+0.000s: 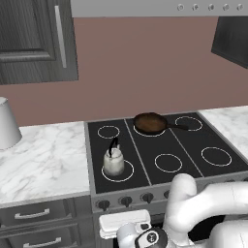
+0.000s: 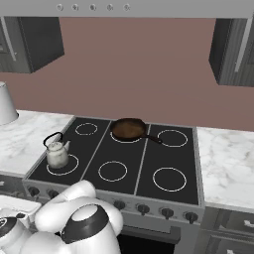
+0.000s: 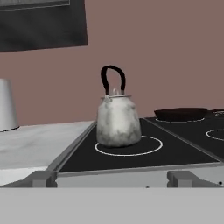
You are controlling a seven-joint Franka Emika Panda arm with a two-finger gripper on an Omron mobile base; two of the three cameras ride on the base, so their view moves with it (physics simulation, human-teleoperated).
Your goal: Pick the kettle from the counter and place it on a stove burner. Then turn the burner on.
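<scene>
Kettle [image 1: 114, 162] upright on front-left burner

White arm folded low at the lower edge of both base views, elbow raised, wrist dropped down in front of the base. Tool [image 3: 112, 178] level and facing forward, jaws spread fully apart, fingertips [image 3: 43, 178] wide at either side, nothing between them

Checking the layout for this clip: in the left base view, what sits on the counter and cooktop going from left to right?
White cone-shaped vessel on the counter → kettle standing on the front-left stove burner → brown frying pan on a rear ring.
</scene>
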